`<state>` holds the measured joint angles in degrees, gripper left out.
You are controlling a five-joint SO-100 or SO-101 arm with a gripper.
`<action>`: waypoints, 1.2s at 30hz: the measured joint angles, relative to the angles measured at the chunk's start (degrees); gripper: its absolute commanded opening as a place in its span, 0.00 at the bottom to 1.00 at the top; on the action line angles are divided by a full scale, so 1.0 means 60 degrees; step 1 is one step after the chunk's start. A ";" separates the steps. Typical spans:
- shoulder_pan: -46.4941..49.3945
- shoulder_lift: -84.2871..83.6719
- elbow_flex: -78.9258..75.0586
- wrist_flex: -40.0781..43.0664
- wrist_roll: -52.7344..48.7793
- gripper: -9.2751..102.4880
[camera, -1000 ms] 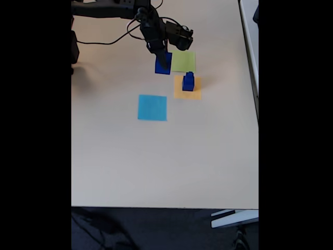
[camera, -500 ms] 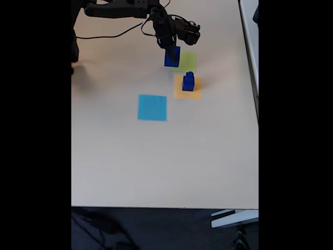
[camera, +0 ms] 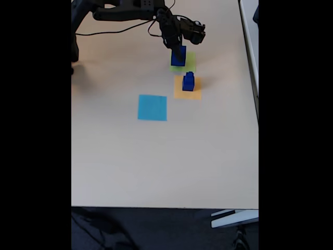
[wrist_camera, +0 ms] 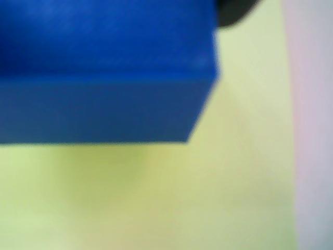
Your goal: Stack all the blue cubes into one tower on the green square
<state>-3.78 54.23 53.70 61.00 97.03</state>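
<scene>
— Looking through the wrist view, what fills your sight?

— One large blue cube (wrist_camera: 99, 67), blurred and close, held between my jaws over the green square (wrist_camera: 208, 198). A strip of pale table (wrist_camera: 315, 130) runs down the right edge.

— And from the fixed view?

— My gripper (camera: 178, 52) reaches in from the top, jaws closed on the large blue cube (camera: 178, 56), which sits over the green square (camera: 189, 63). Whether it touches the paper, I cannot tell. Just below, on the orange square (camera: 187, 94), stands a small stack of blue cubes (camera: 188, 82). The light blue square (camera: 152, 107) lies apart, lower left, on the table (camera: 156, 161).
</scene>
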 measured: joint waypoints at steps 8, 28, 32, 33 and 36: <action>-0.0220 -0.0615 -0.0703 0.0000 0.0132 0.08; -0.0220 -0.1479 -0.1831 0.0000 -0.0396 0.08; -0.0220 -0.1479 -0.1831 0.0000 -0.0527 0.08; -0.0220 -0.1479 -0.1831 -0.0015 -0.0557 0.08; -0.0220 -0.1479 -0.1831 -0.0044 -0.0557 0.09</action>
<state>-5.10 45.35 42.71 60.73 93.69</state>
